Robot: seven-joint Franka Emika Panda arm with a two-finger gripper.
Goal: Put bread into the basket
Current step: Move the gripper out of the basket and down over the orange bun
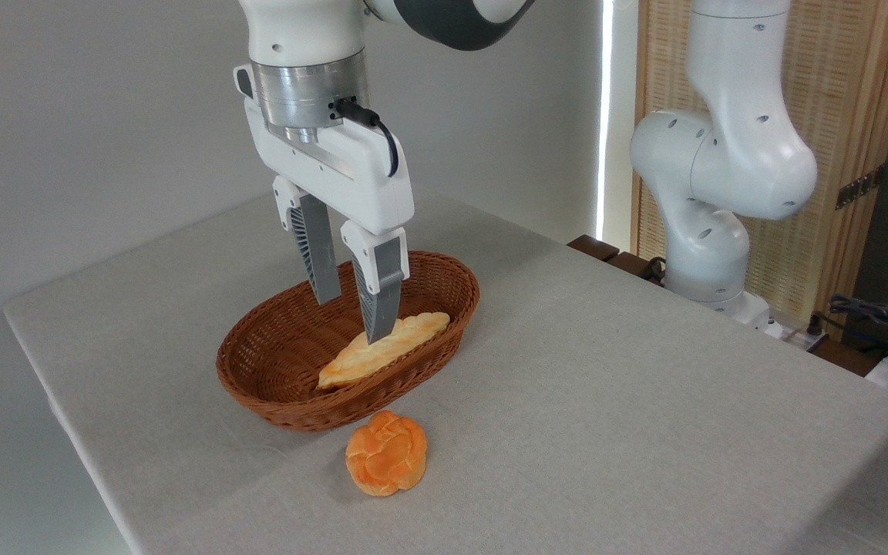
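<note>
The bread (pixel 386 453), a small round orange-golden bun with a knotted top, lies on the grey table just in front of the basket's near rim. The oval brown wicker basket (pixel 267 389) holds a long pale braided loaf (pixel 405 338). My gripper (pixel 351 317) hangs high over the bun and the basket's near rim, its two grey fingers (pixel 315 254) apart and nothing between them. The bun sits below and slightly right of the gripper in the picture, untouched.
The arm's white base (pixel 710 231) stands at the table's back right edge, with cables (pixel 876 312) beyond it. A grey cloth (pixel 644 385) covers the table; its near-left edge runs close to the basket.
</note>
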